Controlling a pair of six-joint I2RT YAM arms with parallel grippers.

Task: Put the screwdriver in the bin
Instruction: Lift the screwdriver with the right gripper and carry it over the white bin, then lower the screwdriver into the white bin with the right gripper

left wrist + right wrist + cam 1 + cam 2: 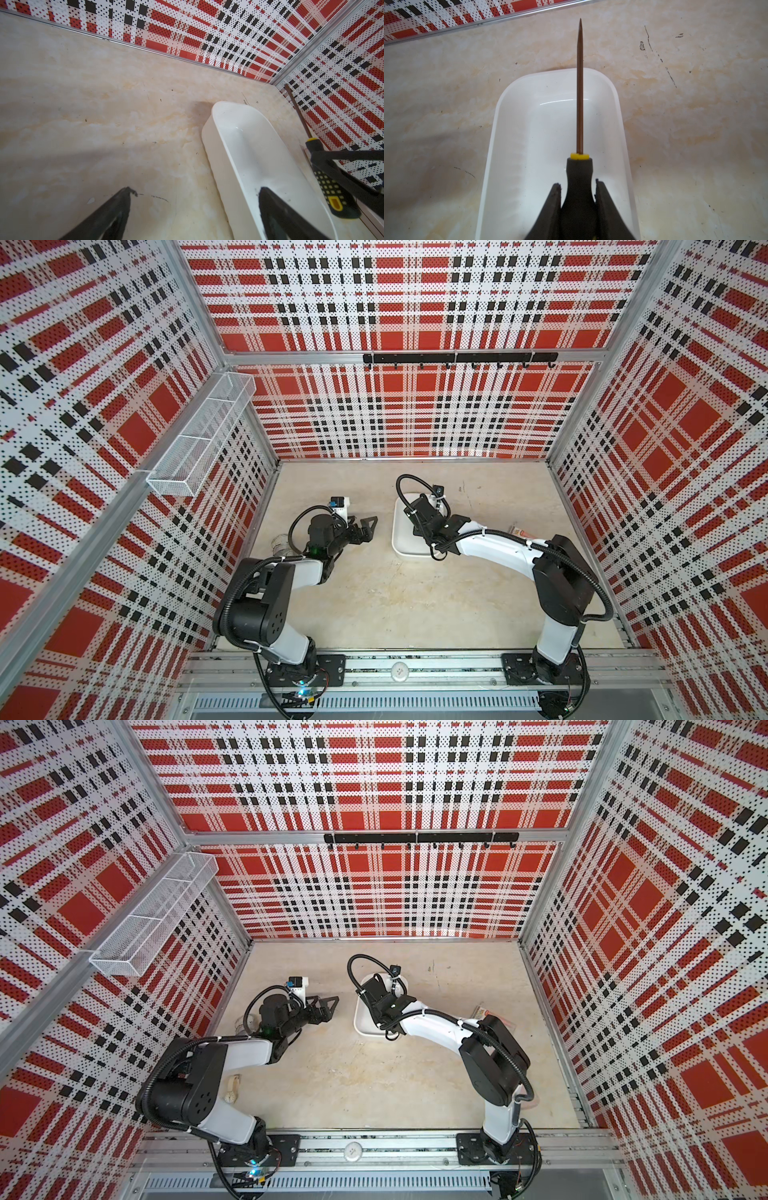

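Black rubbery handle of the screwdriver [578,176] is clamped between the right gripper [578,187] fingers, one on each side of its flared waist. The yellow collar and thin brownish round shaft stick out ahead of the fingertips. The left wrist view shows a yellow dot grid and a yellow inlay near the butt [330,187].

The tool hangs over the bin [529,124], which is glossy white plastic, rectangular with rounded corners. Its long axis runs along the bin's length, and the pointed tip reaches past the far rim.

In both top views the wrist hides the tool; heading is roughly 11–12 o'clock, toward the back wall [415,406].

Left gripper [195,190] has its fingers spread wide, released, at 9 o'clock of the bin [401,531] [363,1015] and apart from it.

Table [695,124] is beige, marbled and scuffed.
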